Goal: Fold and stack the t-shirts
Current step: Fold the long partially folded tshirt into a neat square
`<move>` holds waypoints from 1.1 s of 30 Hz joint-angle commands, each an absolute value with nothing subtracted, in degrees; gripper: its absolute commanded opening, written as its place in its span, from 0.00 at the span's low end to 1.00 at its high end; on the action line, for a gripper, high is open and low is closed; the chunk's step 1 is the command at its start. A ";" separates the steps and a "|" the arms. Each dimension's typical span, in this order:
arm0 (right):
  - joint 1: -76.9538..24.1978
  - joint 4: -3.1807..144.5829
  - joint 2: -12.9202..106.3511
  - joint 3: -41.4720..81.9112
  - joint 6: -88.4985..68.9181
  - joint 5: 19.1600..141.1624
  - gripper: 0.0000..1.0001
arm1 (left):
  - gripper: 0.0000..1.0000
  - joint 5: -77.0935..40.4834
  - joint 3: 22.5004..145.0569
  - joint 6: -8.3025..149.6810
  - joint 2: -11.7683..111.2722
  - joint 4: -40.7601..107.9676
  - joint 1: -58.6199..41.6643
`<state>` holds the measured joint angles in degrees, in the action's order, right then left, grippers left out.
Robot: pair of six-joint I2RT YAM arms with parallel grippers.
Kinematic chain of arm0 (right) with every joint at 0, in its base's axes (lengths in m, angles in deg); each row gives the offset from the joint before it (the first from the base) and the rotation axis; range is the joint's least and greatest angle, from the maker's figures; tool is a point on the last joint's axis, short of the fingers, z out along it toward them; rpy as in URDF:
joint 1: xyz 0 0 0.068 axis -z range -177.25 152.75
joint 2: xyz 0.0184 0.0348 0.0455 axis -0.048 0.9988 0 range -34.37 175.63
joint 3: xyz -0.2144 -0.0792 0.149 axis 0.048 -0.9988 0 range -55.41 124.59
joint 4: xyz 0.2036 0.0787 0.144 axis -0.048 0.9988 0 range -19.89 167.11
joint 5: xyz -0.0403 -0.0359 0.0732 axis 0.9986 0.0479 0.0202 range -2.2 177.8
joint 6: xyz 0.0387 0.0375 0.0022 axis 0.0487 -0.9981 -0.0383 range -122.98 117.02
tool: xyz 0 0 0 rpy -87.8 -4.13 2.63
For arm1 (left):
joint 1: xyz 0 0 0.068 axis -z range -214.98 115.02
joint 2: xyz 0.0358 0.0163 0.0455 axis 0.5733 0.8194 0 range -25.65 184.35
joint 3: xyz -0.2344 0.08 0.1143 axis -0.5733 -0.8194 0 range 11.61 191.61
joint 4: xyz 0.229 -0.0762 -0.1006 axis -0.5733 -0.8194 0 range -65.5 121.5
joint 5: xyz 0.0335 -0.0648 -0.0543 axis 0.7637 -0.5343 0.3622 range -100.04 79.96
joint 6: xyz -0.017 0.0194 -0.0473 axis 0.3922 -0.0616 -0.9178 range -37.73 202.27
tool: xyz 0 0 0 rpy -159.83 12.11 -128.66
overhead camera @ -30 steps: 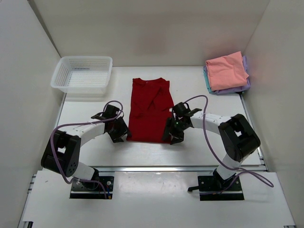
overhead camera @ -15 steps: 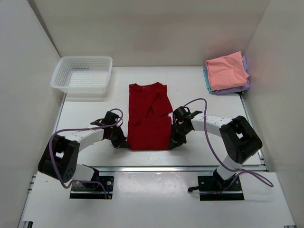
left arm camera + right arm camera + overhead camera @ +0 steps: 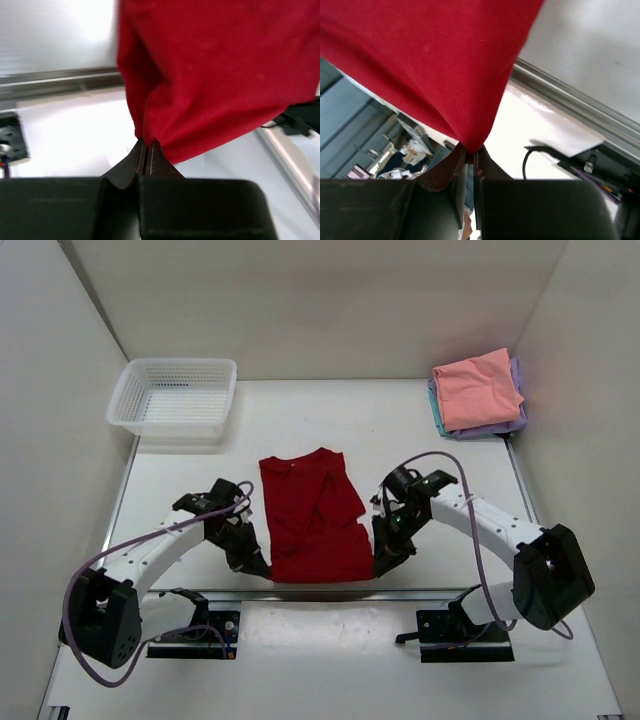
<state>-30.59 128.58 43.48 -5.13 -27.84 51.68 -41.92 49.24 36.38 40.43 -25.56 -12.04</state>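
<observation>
Both the left gripper (image 3: 256, 564) and the right gripper (image 3: 386, 558) have clamped onto the near corners of the red shirt (image 3: 312, 518) and dragged it to the table's (image 3: 200, 480) near edge. That pulls it flat, likely ready for the next fold.

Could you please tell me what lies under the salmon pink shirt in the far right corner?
A lavender shirt and a teal one, only edges showing; the pink shirt hides the rest.
</observation>
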 commanded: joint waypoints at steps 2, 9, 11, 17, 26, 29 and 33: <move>-25.48 142.26 46.65 5.04 -19.60 52.03 0.01 | 0.00 -42.47 57.04 37.53 42.98 -31.61 -15.10; -20.90 145.43 59.48 24.10 -16.16 52.39 0.00 | 0.00 -42.56 70.05 38.50 52.73 -29.33 -21.08; -20.37 144.99 63.26 31.38 -16.51 52.99 0.01 | 0.00 -42.04 74.25 38.24 55.46 -28.53 -22.49; -18.35 142.89 77.95 52.82 -19.93 52.04 0.00 | 0.00 -42.66 81.03 33.59 64.07 -19.32 -25.05; -16.41 138.40 104.49 92.63 -24.42 54.04 0.46 | 0.36 -34.50 88.42 26.29 75.41 0.71 -30.75; -16.67 137.17 107.75 99.44 -23.11 58.53 0.68 | 0.41 -30.98 91.67 25.58 76.38 3.12 -32.69; -17.29 136.90 106.96 98.84 -19.52 64.24 0.76 | 0.43 -28.15 97.21 26.81 77.26 1.36 -33.48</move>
